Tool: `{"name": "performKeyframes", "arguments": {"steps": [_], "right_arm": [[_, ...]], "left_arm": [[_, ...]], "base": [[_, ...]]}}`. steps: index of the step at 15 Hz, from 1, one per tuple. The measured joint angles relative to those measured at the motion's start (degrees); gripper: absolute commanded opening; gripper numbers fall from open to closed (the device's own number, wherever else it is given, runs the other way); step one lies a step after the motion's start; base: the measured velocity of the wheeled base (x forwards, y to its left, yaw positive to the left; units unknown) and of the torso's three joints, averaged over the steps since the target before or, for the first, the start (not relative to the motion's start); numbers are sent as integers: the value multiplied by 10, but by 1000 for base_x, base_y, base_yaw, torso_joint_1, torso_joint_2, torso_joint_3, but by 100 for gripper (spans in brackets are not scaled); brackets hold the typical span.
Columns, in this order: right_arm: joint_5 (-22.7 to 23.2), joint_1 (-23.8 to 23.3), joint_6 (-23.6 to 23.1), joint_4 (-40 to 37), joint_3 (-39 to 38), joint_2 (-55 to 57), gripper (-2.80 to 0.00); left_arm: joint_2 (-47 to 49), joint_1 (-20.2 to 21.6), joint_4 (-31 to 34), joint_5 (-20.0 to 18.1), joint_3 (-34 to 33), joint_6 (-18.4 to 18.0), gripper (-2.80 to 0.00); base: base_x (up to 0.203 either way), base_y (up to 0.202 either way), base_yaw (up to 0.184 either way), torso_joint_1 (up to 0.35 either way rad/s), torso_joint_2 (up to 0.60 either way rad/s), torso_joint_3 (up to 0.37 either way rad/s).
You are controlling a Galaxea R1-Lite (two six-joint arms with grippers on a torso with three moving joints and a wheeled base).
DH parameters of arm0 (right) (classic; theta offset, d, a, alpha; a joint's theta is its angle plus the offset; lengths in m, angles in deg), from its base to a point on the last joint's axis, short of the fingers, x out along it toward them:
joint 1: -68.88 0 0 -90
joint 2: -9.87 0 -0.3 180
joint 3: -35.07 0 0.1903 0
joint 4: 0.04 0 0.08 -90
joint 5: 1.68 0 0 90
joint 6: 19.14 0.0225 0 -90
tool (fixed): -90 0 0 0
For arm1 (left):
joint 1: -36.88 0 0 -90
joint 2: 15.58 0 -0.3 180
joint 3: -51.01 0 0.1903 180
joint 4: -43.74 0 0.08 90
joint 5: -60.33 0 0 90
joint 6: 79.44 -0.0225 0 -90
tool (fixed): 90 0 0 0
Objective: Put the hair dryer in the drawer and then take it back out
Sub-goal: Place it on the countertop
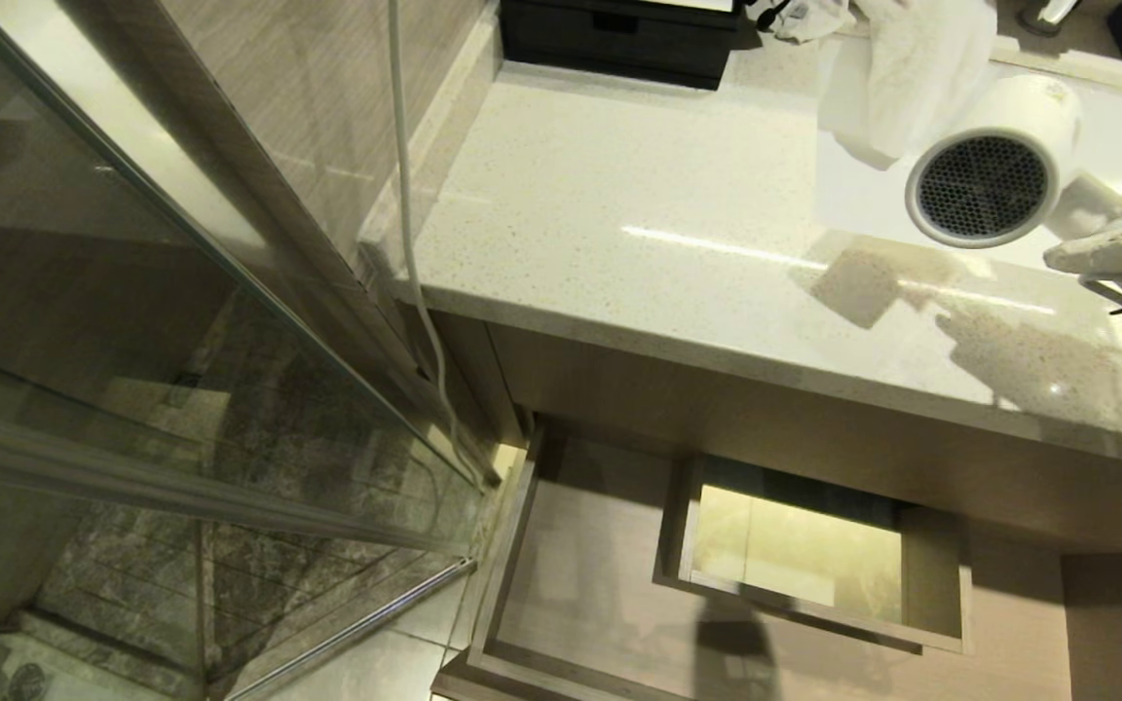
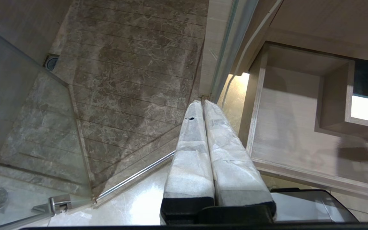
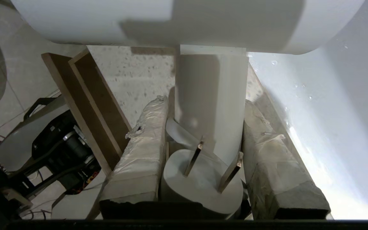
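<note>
The right gripper (image 3: 203, 127) has the hair dryer (image 1: 994, 161) by its handle, padded fingers (image 3: 142, 150) clamped on either side of the white shaft, and the plug's two metal prongs (image 3: 212, 167) poke up between the jaws. In the head view the dryer hangs over the pale stone counter (image 1: 639, 224) at the far right, dark mesh grille facing the camera, clear of the surface with its shadow thrown onto the stone below. The drawer (image 1: 600, 584) stands pulled out under the counter edge, its floor bare, so this reads as the carry toward the drawer, though it could equally be the lift back out; the frames alone do not settle which half of the job this is. If it is going in, the next move calls for a swing forward past the counter lip and down, then a landing on the open floor to the left of the boxed cut-out (image 1: 814, 560) in the drawer's rear middle.

The left gripper (image 2: 203, 105) is parked low beside the drawer's corner, fingers pressed together with nothing between them. A white towel (image 1: 897, 78) is heaped behind the dryer, a black box (image 1: 619, 39) sits at the back of the counter, and a thin white cable (image 1: 405, 195) runs down the wall by the glass shower screen (image 1: 132, 341). The counter's overhang is the main thing to clear on the way down, and the cut-out's raised walls narrow the landing spot
</note>
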Motion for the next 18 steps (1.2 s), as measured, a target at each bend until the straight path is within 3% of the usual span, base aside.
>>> {"name": "performKeyframes", "arguments": {"steps": [6, 18], "right_arm": [[-1, 76, 0, -16, 70, 78, -280], [-12, 115, -12, 15, 73, 126, -280]], "left_arm": [[0, 0, 0, 0, 0, 0, -280], [0, 0, 0, 0, 0, 0, -280]], "base": [[0, 0, 0, 0, 0, 0], [0, 0, 0, 0, 0, 0]]}}
